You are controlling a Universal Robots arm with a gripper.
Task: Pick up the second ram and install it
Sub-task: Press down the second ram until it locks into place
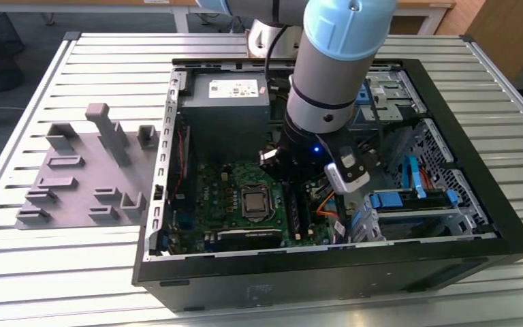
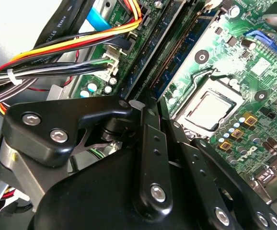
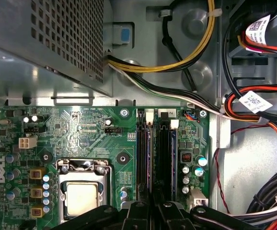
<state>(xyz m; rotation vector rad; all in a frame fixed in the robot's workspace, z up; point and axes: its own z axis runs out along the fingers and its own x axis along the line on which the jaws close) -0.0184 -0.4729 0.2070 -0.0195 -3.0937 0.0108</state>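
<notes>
Exterior view first: my arm (image 1: 334, 75) comes down from the top centre of the frame into the open computer case (image 1: 462, 136), and my pincer (image 1: 291, 178) sits low over the motherboard (image 1: 220, 191), just to the frame's right of the bare processor (image 1: 255, 202). That puts me right above the memory slots (image 1: 296, 211), which is where a stick has to go straight down. At the frame's left, on the slatted table (image 1: 25, 272), the grey holder tray (image 1: 80, 177) stands apart from the case.

In the first wrist view my pincer (image 3: 153, 211) closes in from the bottom centre, lined up with the long dark slots (image 3: 165, 153) running up the frame. The second ram (image 3: 148, 158) looks to be the thin blue-edged stick standing on edge in the slot line just above my fingertips; I judge it is in or at its slot, though I cannot tell how deep it sits.

In the second wrist view my fingers (image 2: 150, 143) come together narrow, nearly closed, pointing along the slots (image 2: 177, 52) in the upper centre. Whether they actually pinch the stick or only press near it, I cannot tell. Power cables (image 2: 57, 43) bunch in the upper left, well clear of me.
</notes>
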